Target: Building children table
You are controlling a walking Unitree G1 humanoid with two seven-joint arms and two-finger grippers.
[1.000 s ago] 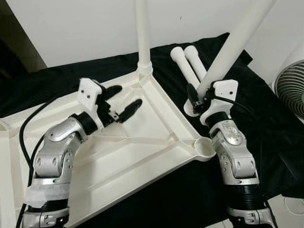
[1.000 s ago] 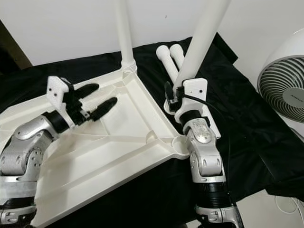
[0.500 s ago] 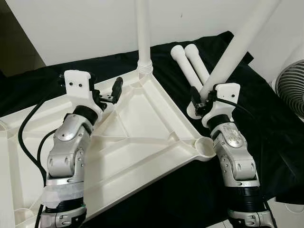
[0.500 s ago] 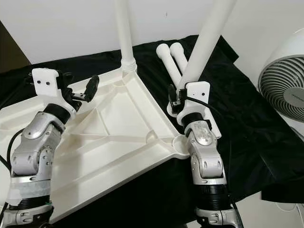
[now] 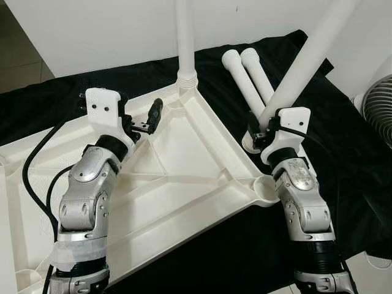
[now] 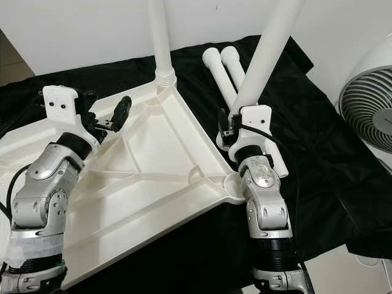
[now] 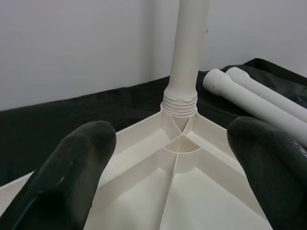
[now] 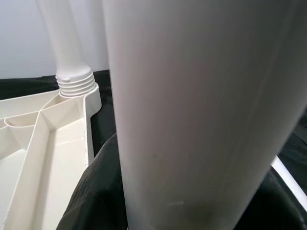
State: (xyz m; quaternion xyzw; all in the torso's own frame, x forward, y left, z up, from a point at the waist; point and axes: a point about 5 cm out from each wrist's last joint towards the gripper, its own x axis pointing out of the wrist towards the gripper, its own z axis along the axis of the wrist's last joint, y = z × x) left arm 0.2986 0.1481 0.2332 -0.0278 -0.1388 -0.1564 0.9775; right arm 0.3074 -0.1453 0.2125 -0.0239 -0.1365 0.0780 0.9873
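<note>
Left eye view: a white plastic tabletop [image 5: 184,177] lies upside down on a black cloth [image 5: 343,141], taking up the centre and lower left of the frame. One white leg [image 5: 184,37] stands upright in the tabletop's far corner socket, at top centre. Two loose legs [image 5: 248,79] lie side by side on the cloth in the upper right. The left gripper [image 5: 150,119] hovers over the tabletop's ribbed underside, left of centre, fingers spread apart and holding nothing. The right gripper [image 5: 257,131], right of centre, is clamped around a fourth leg [image 5: 306,61] that leans up to the upper right corner. A fan [image 5: 378,110] sits at the right edge.

Right eye view: the same scene, with the fan [image 6: 367,104] fuller at the right edge and the near corner socket [image 6: 236,182] just left of the right forearm.

Left wrist view: two black fingertips [image 7: 72,163] stand wide apart at the lower corners. Between them, in the centre, the upright leg's threaded collar [image 7: 180,101] sits in its socket.

Right wrist view: the gripped leg [image 8: 192,105] looms pale and close. The fingers seem hidden behind it. The upright leg's threaded base [image 8: 76,82] shows in the upper left.
</note>
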